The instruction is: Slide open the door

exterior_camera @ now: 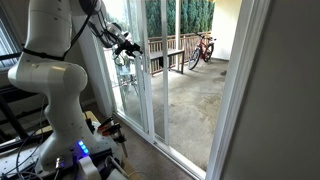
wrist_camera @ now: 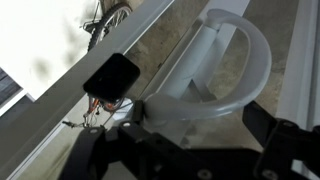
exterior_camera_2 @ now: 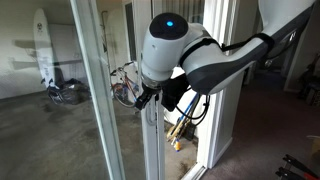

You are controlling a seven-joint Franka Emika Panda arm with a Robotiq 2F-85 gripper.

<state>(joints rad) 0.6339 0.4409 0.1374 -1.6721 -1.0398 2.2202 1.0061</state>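
The door [exterior_camera: 141,95] is a tall glass panel in a narrow white frame; it also shows in an exterior view [exterior_camera_2: 152,140]. Its pale grey D-shaped loop handle [wrist_camera: 238,55] fills the wrist view, fixed to the white upright. My gripper [wrist_camera: 200,122] is right at the handle, with one black finger on each side of the loop's lower curve. The fingers stand wide apart and do not clamp it. In both exterior views the gripper [exterior_camera: 130,46] [exterior_camera_2: 150,96] sits against the door's upright at about mid height. The arm partly hides the handle there.
A second white-framed glass panel [exterior_camera_2: 95,90] stands beside the door. Outside are a concrete patio, a red bicycle [exterior_camera: 202,48], a wooden railing [exterior_camera: 166,52] and a surfboard [exterior_camera_2: 40,45]. The robot's base [exterior_camera: 62,135] stands indoors.
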